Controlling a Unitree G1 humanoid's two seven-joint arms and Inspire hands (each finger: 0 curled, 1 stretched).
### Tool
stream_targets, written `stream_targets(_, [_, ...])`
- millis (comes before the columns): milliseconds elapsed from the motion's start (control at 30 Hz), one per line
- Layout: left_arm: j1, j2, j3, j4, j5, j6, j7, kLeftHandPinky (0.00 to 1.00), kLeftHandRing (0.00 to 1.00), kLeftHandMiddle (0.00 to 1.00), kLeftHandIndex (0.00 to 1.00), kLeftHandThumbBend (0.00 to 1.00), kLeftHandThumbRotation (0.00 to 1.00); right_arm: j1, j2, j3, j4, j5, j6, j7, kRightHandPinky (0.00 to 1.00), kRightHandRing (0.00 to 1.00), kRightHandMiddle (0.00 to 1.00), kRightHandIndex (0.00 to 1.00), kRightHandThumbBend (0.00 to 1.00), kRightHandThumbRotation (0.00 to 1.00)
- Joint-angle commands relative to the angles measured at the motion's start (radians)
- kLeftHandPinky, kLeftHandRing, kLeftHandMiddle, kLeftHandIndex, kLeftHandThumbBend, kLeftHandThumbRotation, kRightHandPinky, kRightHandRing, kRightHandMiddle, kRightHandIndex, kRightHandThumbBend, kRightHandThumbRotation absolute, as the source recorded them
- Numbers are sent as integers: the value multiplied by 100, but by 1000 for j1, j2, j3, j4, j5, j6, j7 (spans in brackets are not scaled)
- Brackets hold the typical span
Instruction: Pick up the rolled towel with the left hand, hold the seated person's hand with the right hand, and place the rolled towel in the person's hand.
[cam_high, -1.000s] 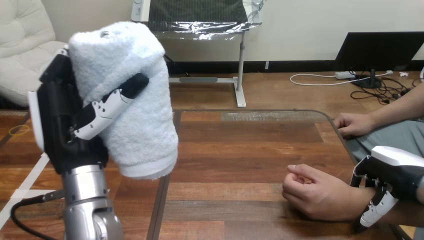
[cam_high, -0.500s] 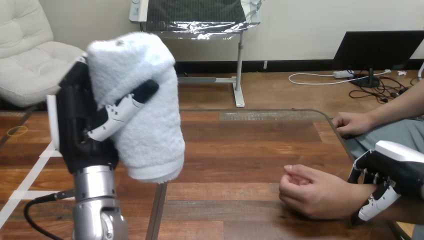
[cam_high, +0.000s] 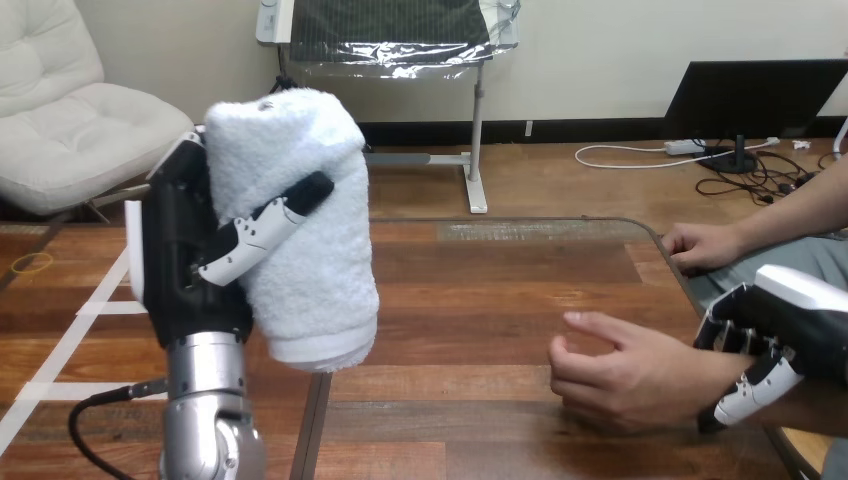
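My left hand (cam_high: 185, 260) is raised above the table's left part, its thumb and fingers curled round a white rolled towel (cam_high: 305, 225) that stands nearly upright. At the lower right, the person's hand (cam_high: 625, 370) hovers just over the table, loosely cupped with the fingers partly uncurled. My right hand (cam_high: 770, 340) is curled round the person's wrist from the right side. The towel is well apart from the person's hand, to its left and higher.
The person's other hand (cam_high: 705, 247) rests at the wooden table's (cam_high: 500, 290) right edge, farther back. The table's far edge runs across the middle of the view.
My left hand has carried the towel to the right, closer to the person's hand. The person's hand has lifted a little and its fingers have opened somewhat.
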Motion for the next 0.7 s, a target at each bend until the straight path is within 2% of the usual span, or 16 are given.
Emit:
stream_targets(0, [-140, -18, 1, 57, 20, -58, -16, 21, 27, 35, 39, 55, 0, -53, 10, -33, -42, 37, -11, -17, 28, 36, 45, 52, 89, 0])
stream_targets(167, [-177, -17, 2, 128, 26, -86, -21, 21, 27, 34, 38, 54, 0, -66, 17, -41, -45, 52, -13, -18, 27, 35, 43, 52, 89, 0])
stream_targets(300, [-211, -18, 4, 194, 24, -104, -27, 20, 26, 34, 38, 54, 0, -76, 20, -44, -47, 61, -36, -28, 27, 34, 43, 52, 90, 0])
stream_targets(667, [-298, -30, 15, 352, 20, -152, -30, 20, 26, 33, 38, 50, 0, -111, 34, -42, -35, 79, -61, -35, 33, 39, 46, 51, 94, 0])
